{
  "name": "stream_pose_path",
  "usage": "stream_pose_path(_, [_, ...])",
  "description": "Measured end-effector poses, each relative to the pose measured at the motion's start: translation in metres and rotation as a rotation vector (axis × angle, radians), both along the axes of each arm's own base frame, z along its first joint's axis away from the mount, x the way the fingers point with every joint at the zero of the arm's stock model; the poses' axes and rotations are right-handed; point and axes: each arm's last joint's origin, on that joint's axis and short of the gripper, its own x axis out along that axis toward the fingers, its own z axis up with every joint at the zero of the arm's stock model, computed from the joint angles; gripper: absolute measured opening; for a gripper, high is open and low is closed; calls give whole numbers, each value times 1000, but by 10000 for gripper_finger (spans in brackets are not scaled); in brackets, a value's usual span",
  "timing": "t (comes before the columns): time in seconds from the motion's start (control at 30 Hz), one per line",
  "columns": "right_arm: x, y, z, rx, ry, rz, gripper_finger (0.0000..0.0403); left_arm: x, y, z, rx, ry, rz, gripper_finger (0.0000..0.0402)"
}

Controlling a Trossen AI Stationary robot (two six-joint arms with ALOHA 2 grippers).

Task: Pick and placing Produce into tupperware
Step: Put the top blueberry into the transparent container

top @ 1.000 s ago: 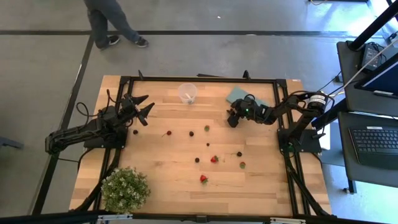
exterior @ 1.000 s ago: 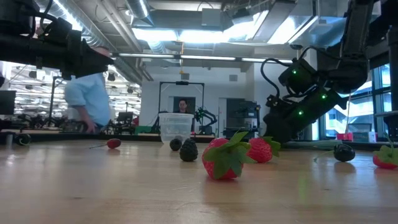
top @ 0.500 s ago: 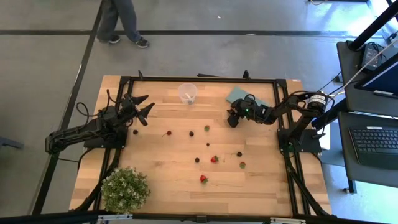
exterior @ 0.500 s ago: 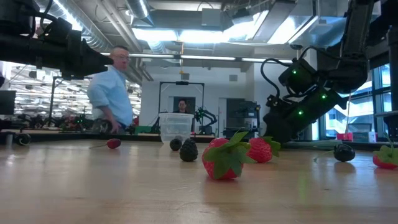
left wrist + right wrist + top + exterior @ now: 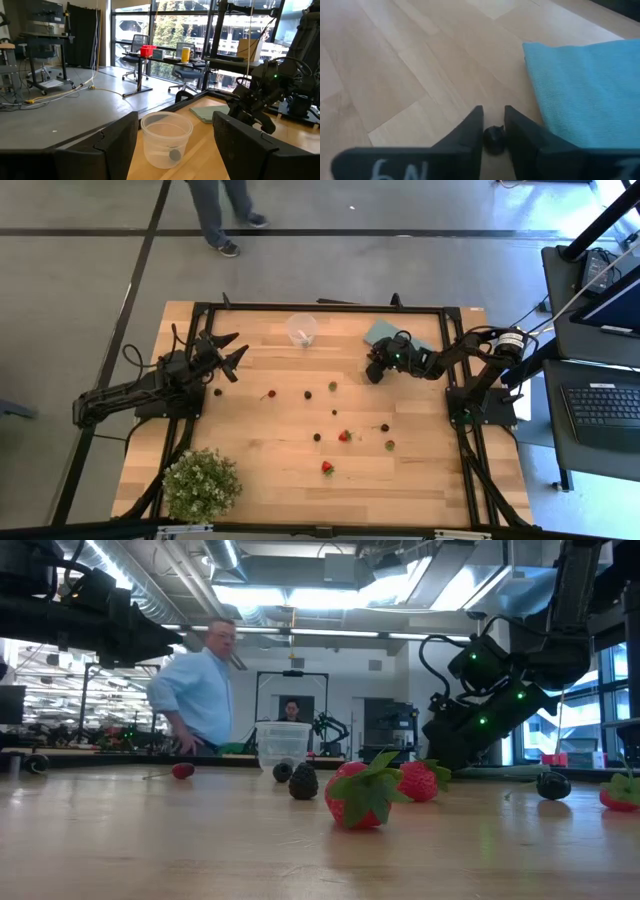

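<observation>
The right hand [image 5: 493, 131] is down on the tabletop [image 5: 280, 470] beside the teal cloth [image 5: 590, 90], its fingers pinched around a small dark berry [image 5: 494, 137] that sits right between the tips. From this hand the clear cup [image 5: 302, 329] lies well off toward the left hand [image 5: 228, 350], which waits spread and empty, looking straight at the cup. The right hand has the berry, so the carry is likely its job, though the left is about as near the cup.

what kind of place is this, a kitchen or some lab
Most likely a robotics lab or open workshop, not a kitchen: a light wooden table in a black metal frame on bare concrete floor, exposed ceiling ducts, and a grey laptop workstation alongside.
</observation>
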Motion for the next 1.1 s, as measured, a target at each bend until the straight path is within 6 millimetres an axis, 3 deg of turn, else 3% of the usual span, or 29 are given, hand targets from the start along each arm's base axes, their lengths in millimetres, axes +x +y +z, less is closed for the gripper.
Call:
stream_pose_path(0.3, [0,0,3,31,-37,-34,58,0,0,0,0,0,0,247])
stream_pose_path(0.47, [6,-1,22,76,-80,3,57,0,0,0,0,0,0,247])
stream_pose_path(0.7, [34,-12,86,43,-176,70,55,0,0,0,0,0,0,247])
stream_pose_path(1.03, [95,-38,199,11,-297,167,54,0,0,0,0,0,0,247])
stream_pose_path(1.1, [106,-43,215,-3,-295,192,54,0,0,0,0,1,0,247])
